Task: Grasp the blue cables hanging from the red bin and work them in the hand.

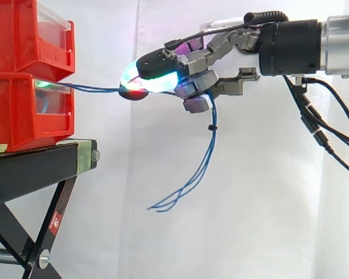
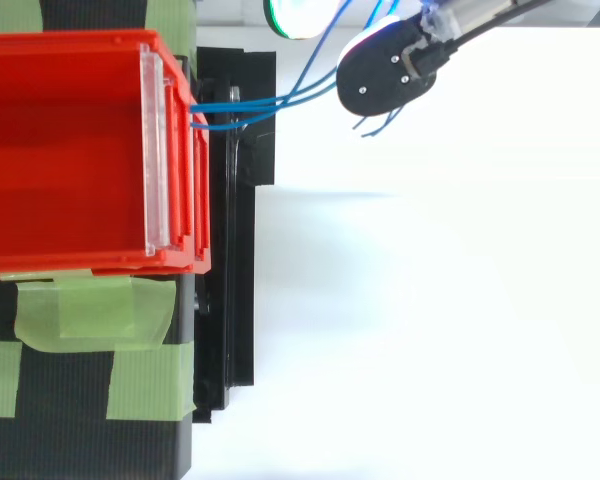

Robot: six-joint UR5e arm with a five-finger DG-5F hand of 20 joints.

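The hand [image 1: 212,55] pinches the blue cables [image 1: 96,89] between its pads [image 1: 154,83], so it should roll them gently, not pulling them tight from the red bin [image 1: 17,110].

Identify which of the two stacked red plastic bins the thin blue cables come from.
The lower red plastic bin: thin blue cables leave its front; the upper red plastic bin has none.

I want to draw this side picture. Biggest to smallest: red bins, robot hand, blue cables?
Largest: red bins, though the edge cuts them off.
Then the hand.
Smallest: blue cables, long but very thin.
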